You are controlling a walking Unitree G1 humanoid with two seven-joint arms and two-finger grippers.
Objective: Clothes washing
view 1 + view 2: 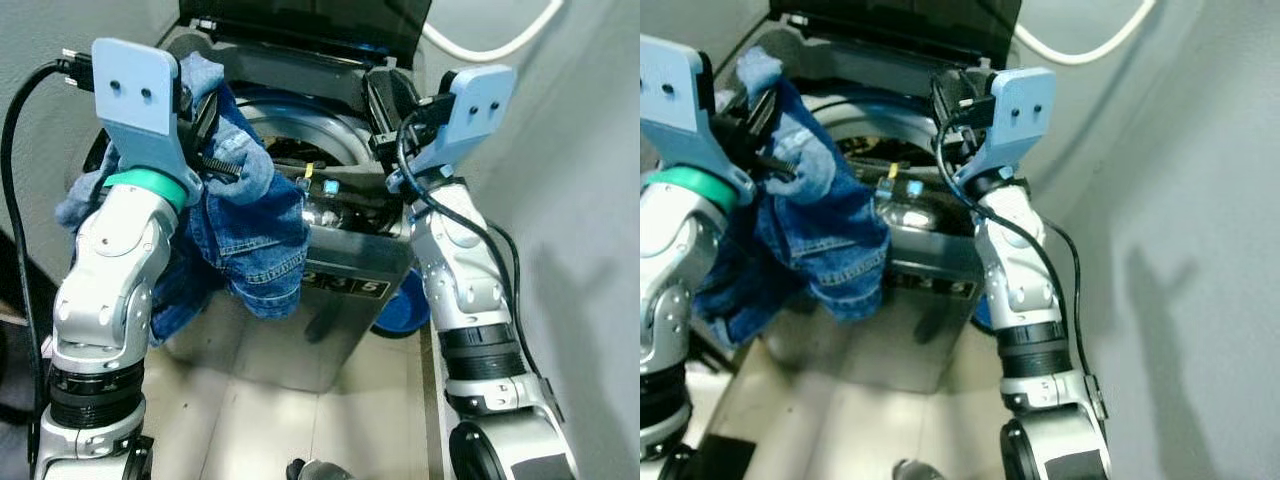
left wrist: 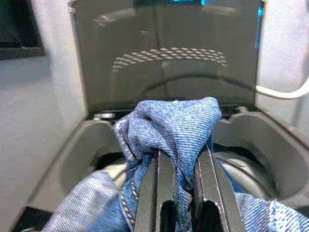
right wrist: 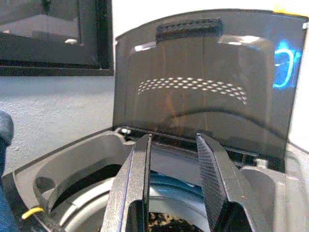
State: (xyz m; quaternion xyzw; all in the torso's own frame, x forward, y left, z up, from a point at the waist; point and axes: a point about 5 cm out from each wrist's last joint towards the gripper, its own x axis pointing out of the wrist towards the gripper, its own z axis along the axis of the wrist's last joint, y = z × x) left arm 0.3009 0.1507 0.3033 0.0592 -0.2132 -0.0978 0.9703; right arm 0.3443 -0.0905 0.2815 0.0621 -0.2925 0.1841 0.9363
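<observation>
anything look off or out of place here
Mostly fine. The washing machine lid stands open, and the left gripper holds the blue jeans above the drum. Much of the denim droops outside, over the machine's front left corner, so it could snag on the rim. The right gripper hovers open over the opening.

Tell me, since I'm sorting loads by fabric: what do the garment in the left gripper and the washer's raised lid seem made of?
Garment: blue denim, likely cotton; diagonal twill weave and pale seam stitching show. Lid: probably dark tinted plastic, possibly glass; it is glossy, with reflections on its surface.
</observation>
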